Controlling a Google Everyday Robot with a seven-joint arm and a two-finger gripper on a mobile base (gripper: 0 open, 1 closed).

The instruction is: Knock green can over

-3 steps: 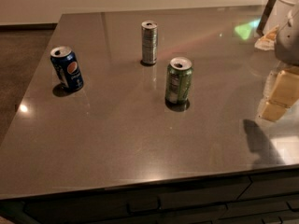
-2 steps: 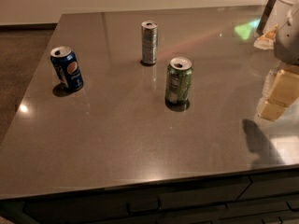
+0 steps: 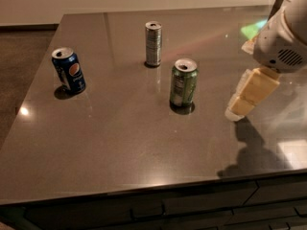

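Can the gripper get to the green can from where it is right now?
Probably yes. The gripper hangs close beside the upright green can, with only bare tabletop between; the blue can and silver can stand elsewhere.

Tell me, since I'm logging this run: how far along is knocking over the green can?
Nothing is done yet: the green can stands upright on the table. In hand: the claw hangs low, right of the can in view, apart from it. Left: reach the can and tip it. The blue Pepsi can and silver can also stand upright.
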